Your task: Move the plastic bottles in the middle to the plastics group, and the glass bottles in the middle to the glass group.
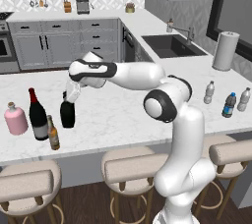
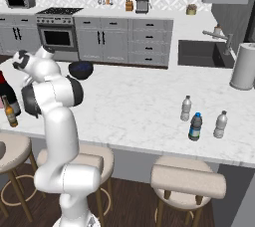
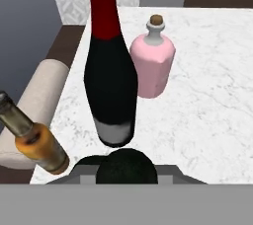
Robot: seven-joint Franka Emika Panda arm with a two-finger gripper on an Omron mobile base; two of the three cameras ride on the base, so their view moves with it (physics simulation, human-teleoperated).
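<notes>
While the marble counter (image 1: 123, 115) is carrying everything, the wine bottle (image 1: 37, 115) is standing beside the pink bottle (image 1: 15, 119) and the beer bottle (image 1: 53, 133). Just right of them, the gripper (image 1: 68, 101) is clenching the black flask (image 1: 67, 114) by its neck, base near the counter.

The arm (image 1: 177, 134) is glossy white, built of rounded tubular links with bulbous joints. Dark grey bands and round caps mark the joints; the wrist (image 1: 91, 70) carries a black collar.
</notes>
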